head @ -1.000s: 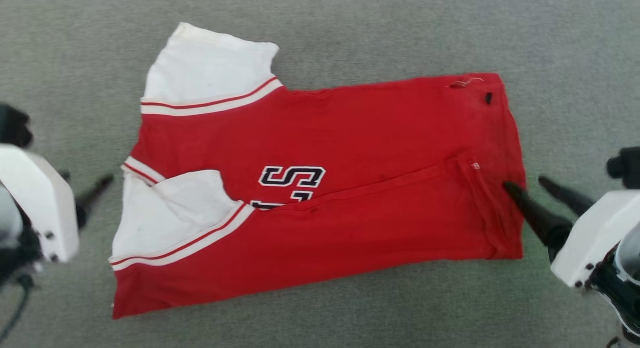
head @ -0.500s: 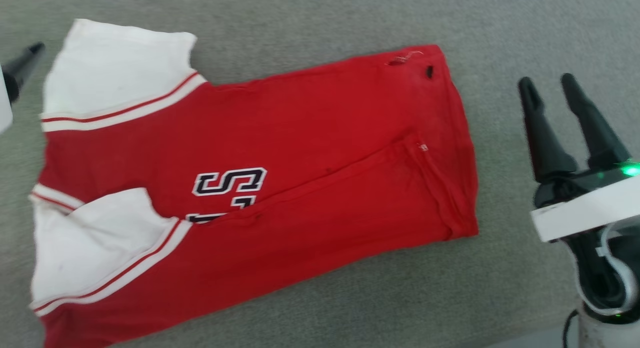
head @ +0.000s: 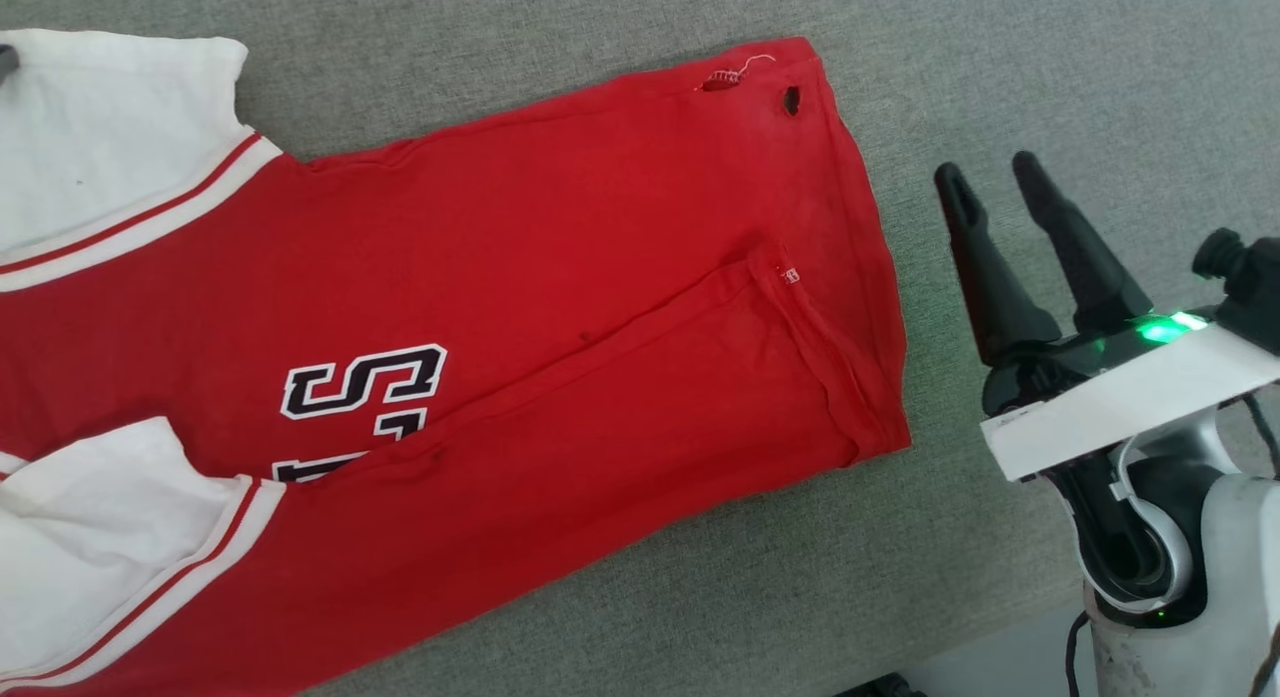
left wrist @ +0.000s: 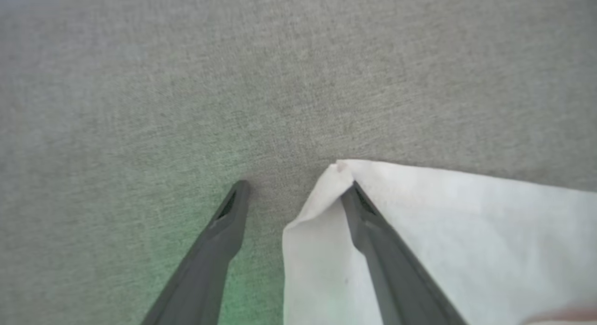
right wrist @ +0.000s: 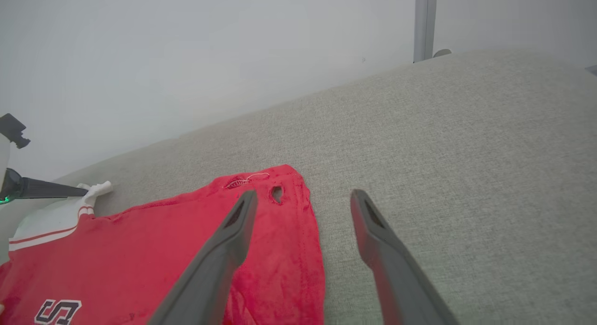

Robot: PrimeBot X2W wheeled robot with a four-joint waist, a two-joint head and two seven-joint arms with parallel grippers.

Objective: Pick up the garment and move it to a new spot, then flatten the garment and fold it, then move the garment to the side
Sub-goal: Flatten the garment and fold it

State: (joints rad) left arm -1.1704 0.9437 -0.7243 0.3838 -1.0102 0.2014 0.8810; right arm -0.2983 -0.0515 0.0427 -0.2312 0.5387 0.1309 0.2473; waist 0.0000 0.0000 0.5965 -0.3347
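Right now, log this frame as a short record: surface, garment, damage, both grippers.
surface: grey fabric
garment: red jersey, lying flat, one long side folded over the lettering
damage: small hole near a hem corner
left gripper: jaws open at the white sleeve corner, nothing gripped
right gripper: jaws open, beside the hem, clear of the cloth

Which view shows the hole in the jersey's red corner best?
Head view: it looks down on the hole in the jersey, sharp and unobstructed, loose stitching beside it. The right wrist view sees the hole at a slant, just beside one finger. The left wrist view gives the jersey's white sleeve corner instead.
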